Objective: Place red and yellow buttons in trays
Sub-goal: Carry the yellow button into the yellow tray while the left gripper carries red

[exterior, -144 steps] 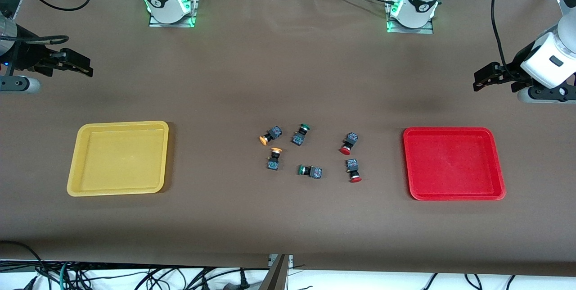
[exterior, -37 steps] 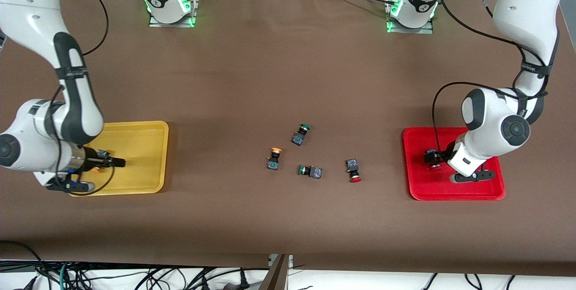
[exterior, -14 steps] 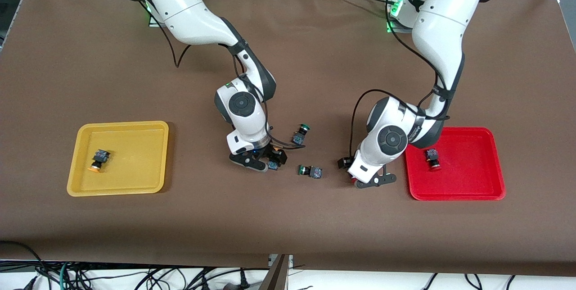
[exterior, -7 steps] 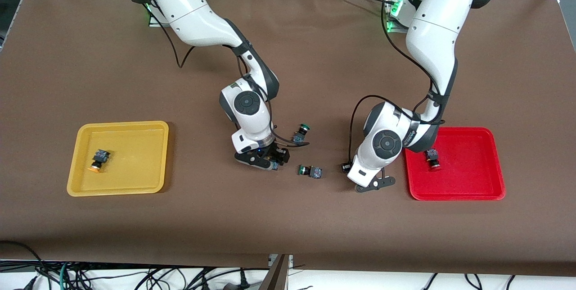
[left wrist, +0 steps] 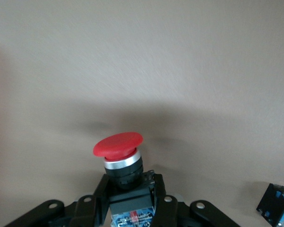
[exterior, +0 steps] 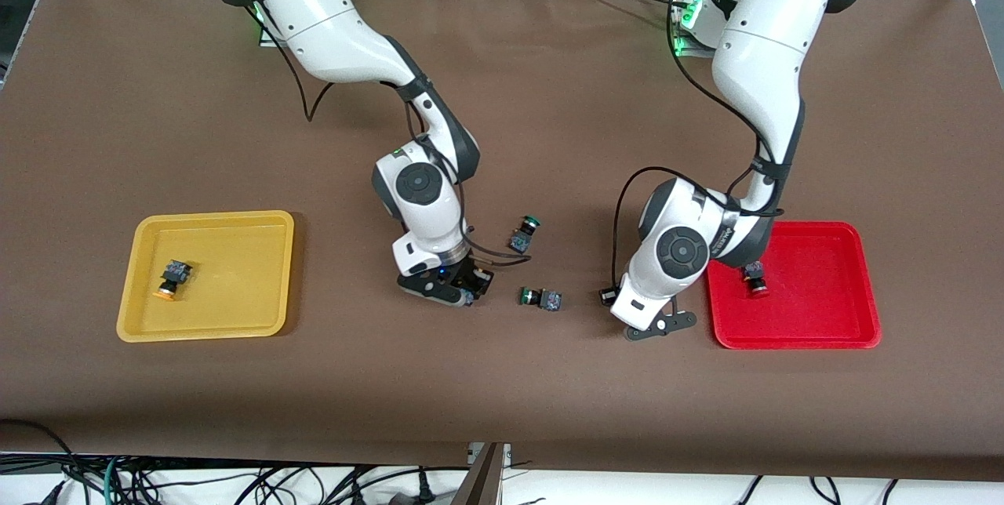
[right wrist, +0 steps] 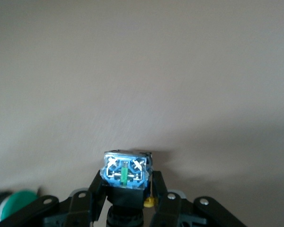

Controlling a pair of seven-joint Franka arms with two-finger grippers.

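While the left gripper point(left wrist: 131, 204) is clamped on the red-capped button point(left wrist: 119, 145), cap pointing away from the wrist, the red tray point(exterior: 855, 285) lies right beside it toward the left arm's end. The yellow-capped button point(right wrist: 125, 176) is pinched by the right gripper point(right wrist: 128, 201) mid-table, with the yellow tray point(exterior: 227, 230) well apart toward the right arm's end

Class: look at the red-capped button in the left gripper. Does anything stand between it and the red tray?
Nothing visible does. The left gripper holds the red-capped button over bare table beside the red tray, whose one button lies apart.

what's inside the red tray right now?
One red button lies in the red tray, at the edge toward the table's middle. The left arm covers that corner, so anything else there is hidden. The rest of the tray is bare.
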